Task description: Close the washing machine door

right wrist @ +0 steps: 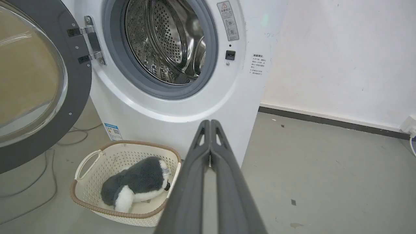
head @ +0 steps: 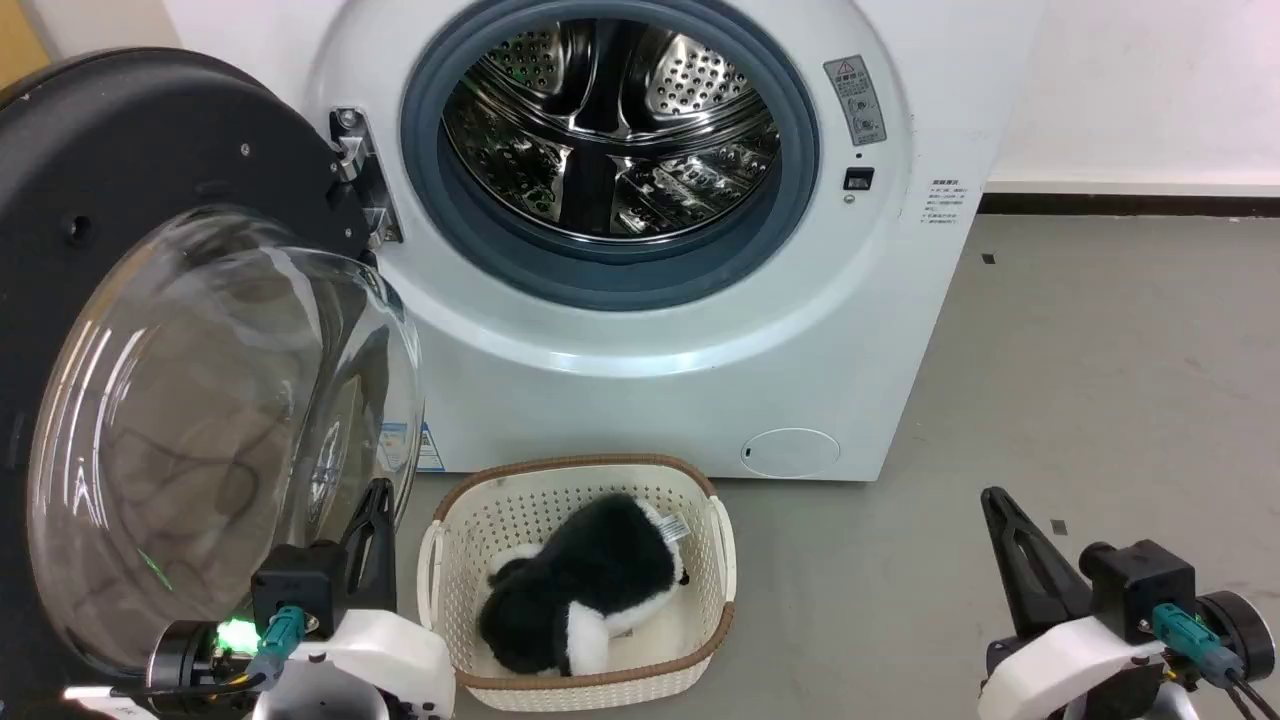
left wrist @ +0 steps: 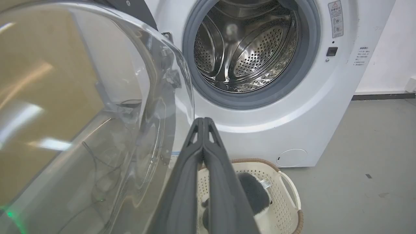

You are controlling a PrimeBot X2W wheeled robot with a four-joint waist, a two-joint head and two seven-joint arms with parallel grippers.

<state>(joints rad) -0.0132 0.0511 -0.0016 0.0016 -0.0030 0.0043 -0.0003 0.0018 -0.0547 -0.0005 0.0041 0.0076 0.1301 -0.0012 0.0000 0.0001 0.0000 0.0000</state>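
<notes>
Facing the washing machine (head: 600,400), with the steel drum (head: 610,130) lying exposed inside the grey gasket (head: 600,275); seeing the washing machine door (head: 130,130) swung wide open on the hinge (head: 360,170) at the machine's left side, black rim and bulging glass bowl (head: 200,430) well clear of the opening, not yet shut; noting a cream basket (head: 470,560) on the floor just in front of the machine, below the drum, cradling a black-and-white plush toy (head: 590,590); holding the left gripper (left wrist: 203,121) low before the machine's left half, just beside the glass bowl, whether touching it being unclear, fingers pressed together on nothing; holding the right gripper (right wrist: 210,123) out before the machine's right corner, over bare floor, fingers likewise closed tip to tip, gripping nothing; spotting a small round cap (head: 790,452) low on the machine's front.
</notes>
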